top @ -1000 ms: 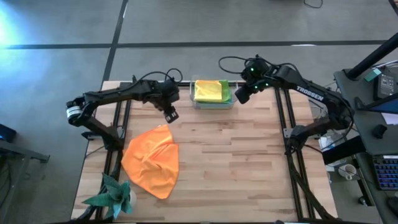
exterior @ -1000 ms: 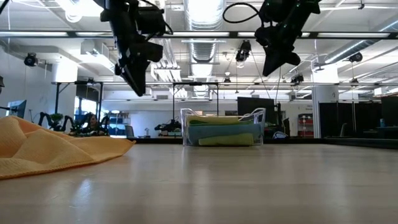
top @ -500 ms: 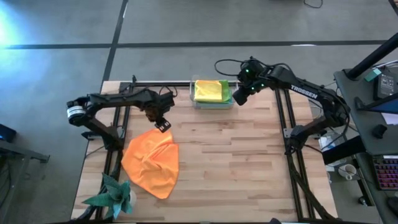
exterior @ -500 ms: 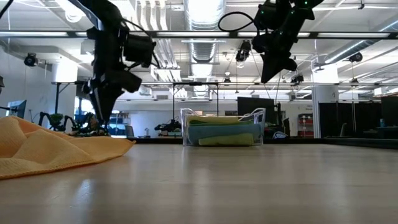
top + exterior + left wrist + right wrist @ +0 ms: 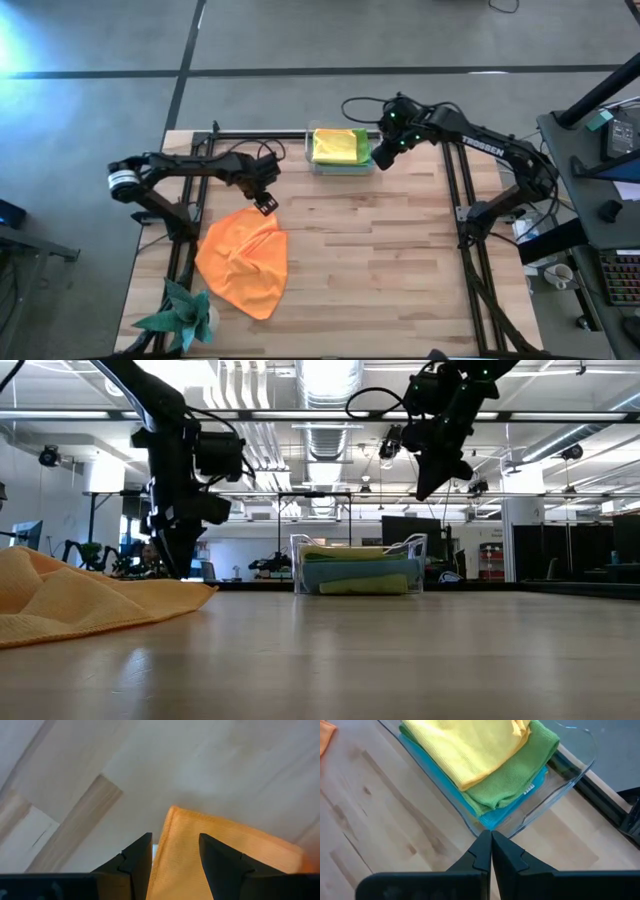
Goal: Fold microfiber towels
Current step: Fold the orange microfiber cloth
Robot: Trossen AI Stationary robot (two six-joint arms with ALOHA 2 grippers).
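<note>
Wooden table (image 5: 380, 260) bears a rumpled orange towel (image 5: 243, 258) under the open left claw (image 5: 266, 204).

Bare table (image 5: 380, 260) right of orange towel (image 5: 243, 258) — only clear bin (image 5: 340, 166) obstructs.

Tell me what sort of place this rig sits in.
Likely an open robotics lab or workshop: exposed ceiling ducts, another robot arm in the background, and a desk with keyboard beside the table.
</note>
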